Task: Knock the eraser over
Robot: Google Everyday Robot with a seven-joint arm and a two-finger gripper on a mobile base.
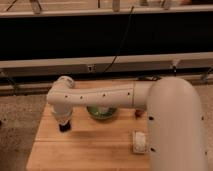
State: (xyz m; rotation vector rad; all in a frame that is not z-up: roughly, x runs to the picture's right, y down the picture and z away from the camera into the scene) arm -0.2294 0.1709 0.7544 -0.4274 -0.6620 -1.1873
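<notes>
Where the white arm (100,96) reaches across toward the left, we see its gripper (64,122) pointing down over the left part of the wooden table (90,145); a small dark shape sits at its tip, and we cannot tell whether that is the eraser or the gripper's own end. Behind the arm lies a green bowl (102,113), and a whitish packet (140,142) rests toward the right. Speckled floor (20,115) surrounds the table, a dark wall panel (75,35) behind.
</notes>
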